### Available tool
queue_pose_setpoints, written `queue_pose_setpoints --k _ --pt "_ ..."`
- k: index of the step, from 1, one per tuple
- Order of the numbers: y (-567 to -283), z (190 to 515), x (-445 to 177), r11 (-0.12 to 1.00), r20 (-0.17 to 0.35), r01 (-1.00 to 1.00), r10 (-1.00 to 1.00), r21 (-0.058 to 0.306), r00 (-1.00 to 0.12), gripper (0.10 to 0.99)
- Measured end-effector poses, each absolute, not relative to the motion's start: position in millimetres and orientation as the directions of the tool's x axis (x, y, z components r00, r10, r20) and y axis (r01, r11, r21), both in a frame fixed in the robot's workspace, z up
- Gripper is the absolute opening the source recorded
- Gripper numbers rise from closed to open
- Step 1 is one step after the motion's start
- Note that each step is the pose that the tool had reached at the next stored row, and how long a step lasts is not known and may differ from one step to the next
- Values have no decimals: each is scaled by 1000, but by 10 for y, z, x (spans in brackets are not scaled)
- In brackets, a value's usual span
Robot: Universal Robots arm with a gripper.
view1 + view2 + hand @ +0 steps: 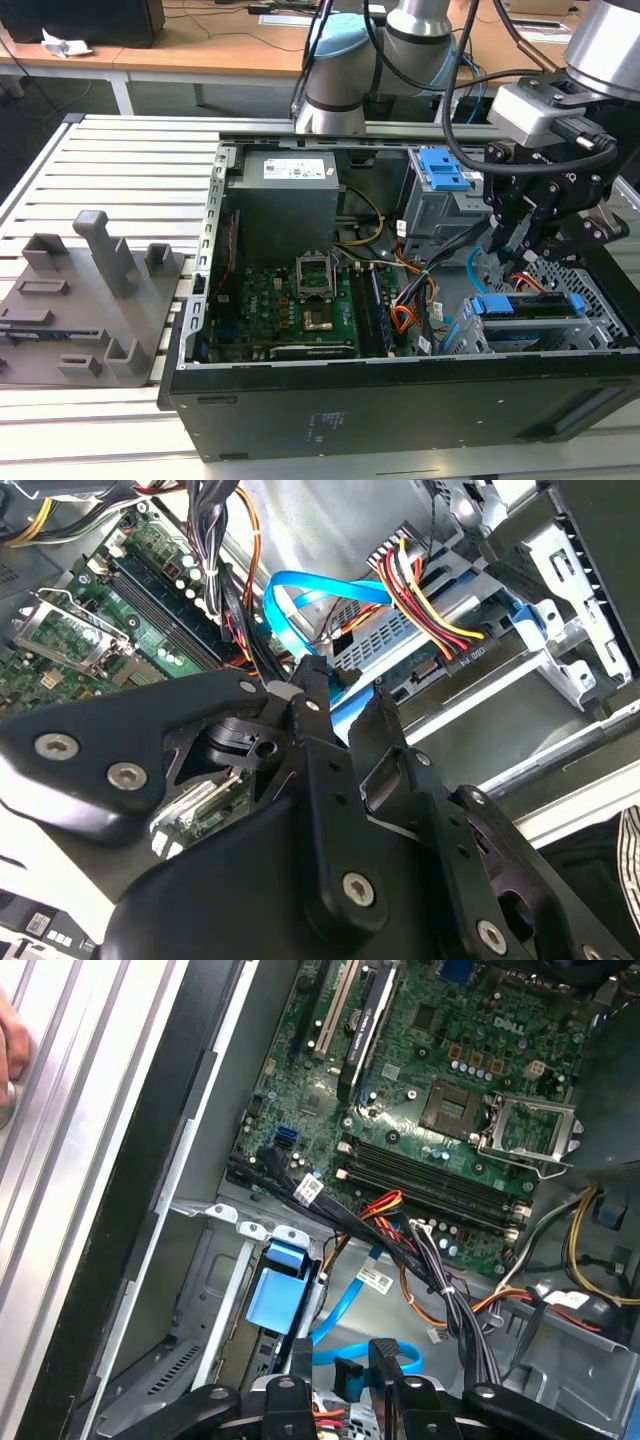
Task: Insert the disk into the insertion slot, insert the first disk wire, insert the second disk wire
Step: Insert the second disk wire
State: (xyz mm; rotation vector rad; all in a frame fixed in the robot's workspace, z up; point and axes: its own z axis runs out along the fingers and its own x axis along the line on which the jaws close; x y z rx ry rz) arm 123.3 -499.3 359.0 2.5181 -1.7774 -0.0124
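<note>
The disk, in its blue carrier, lies inside the insertion slot, a grey perforated bay at the exterior view's right end of the open computer case. A wire of red, yellow and black strands ends in a black plug set against the disk's edge. My gripper hangs just above the disk. In both wrist views its fingers are part open around the black plug of a blue flat wire, close to the disk's edge.
The motherboard and power supply lie in the case's left half. A taller grey cage with a blue latch stands behind the bay. Cable bundles run near my fingers. A grey fixture lies on the slatted table; a hand rests there.
</note>
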Motion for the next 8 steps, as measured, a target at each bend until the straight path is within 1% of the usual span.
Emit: queue_pose_setpoints --k 3,5,6,8 --pt "-4993 3589 1232 -334 27 -941 -942 53 336 349" --pt "-4993 3589 1232 -334 27 -941 -941 53 336 216" --pt "-4993 3589 1233 -334 27 -941 -941 53 336 165" --pt "-4993 3589 1232 -335 27 -941 -941 53 336 165"
